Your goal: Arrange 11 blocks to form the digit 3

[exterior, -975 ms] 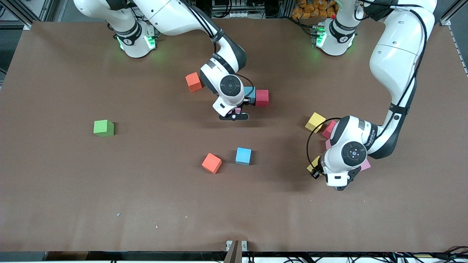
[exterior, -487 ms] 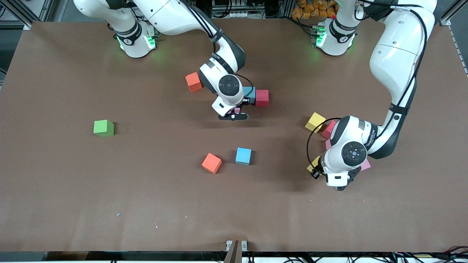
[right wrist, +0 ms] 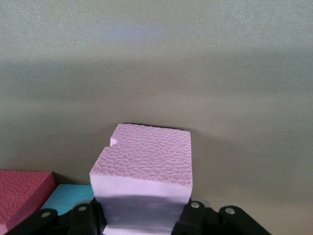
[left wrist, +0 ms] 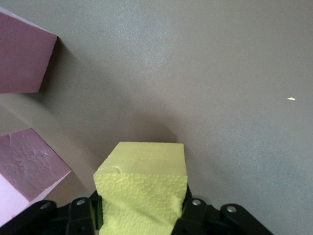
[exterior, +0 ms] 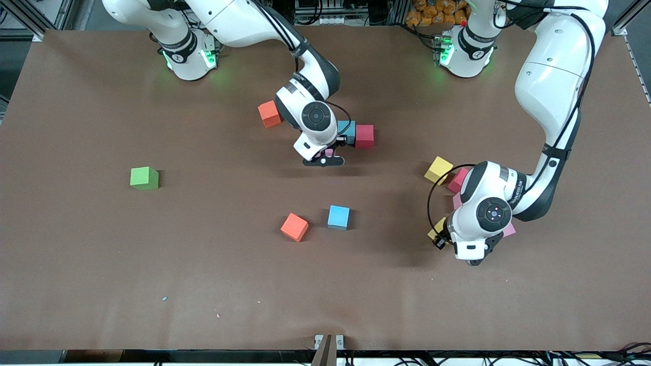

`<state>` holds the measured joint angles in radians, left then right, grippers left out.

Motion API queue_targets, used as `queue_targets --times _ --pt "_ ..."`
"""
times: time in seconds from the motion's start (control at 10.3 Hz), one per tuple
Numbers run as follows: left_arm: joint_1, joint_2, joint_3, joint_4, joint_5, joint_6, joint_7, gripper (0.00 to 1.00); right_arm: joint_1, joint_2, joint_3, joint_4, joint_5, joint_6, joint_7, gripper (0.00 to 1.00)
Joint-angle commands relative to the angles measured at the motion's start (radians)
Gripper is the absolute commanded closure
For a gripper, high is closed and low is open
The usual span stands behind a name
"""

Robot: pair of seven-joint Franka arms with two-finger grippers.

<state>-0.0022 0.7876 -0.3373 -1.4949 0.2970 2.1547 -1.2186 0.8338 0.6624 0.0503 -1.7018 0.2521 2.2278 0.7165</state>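
Brown bench holds scattered cubes, the 3 barely begun. Right tool, mid-frame, grips a pink cube to set beside the light blue cube and red cube. Left tool, lower right, holds a yellow cube needing its place.

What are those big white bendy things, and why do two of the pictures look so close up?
They are two robot arms bolted to a brown table. The wide picture comes from a camera high above. The two close-ups come from little cameras on the arms' wrists, looking down past their pinchers.

The left gripper is shut on a yellow foam cube. The right gripper is shut on a pale pink foam cube, over the table beside a light blue foam cube and a red foam cube.

Lying loose are two orange foam cubes, another light blue cube, another yellow cube and a green foam cube.
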Motion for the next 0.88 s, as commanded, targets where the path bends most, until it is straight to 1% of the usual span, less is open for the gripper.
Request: queue_targets --times 0.0,0.1,0.29,0.49,0.58,0.68,0.78 --pt "-0.001 -0.004 -0.002 0.005 0.028 -0.013 -0.018 1.0 -0.004 -0.02 0.0 -0.041 0.013 0.023 -0.018 0.73" --pt "-0.001 -0.001 -0.002 0.005 0.028 -0.013 -0.018 1.0 -0.004 -0.02 0.0 -0.041 0.013 0.023 -0.018 0.64" --pt "0.002 -0.001 -0.002 0.004 0.028 -0.013 -0.013 1.0 -0.004 -0.018 -0.001 -0.041 0.013 0.024 -0.022 0.4" --pt "0.005 -0.001 -0.002 0.005 0.028 -0.013 -0.013 1.0 -0.004 -0.02 -0.001 -0.041 0.013 0.024 -0.025 0.22" --pt "0.004 0.001 -0.002 0.005 0.028 -0.013 -0.009 1.0 -0.004 -0.02 -0.001 -0.041 0.013 0.023 -0.025 0.08" --pt "-0.001 -0.001 -0.002 0.005 0.028 -0.013 -0.016 1.0 -0.004 -0.02 -0.001 -0.041 0.013 0.023 -0.025 0.0" --pt "0.001 -0.001 -0.002 0.004 0.03 -0.013 -0.013 1.0 -0.004 -0.021 -0.001 -0.041 0.013 0.023 -0.023 0.0"
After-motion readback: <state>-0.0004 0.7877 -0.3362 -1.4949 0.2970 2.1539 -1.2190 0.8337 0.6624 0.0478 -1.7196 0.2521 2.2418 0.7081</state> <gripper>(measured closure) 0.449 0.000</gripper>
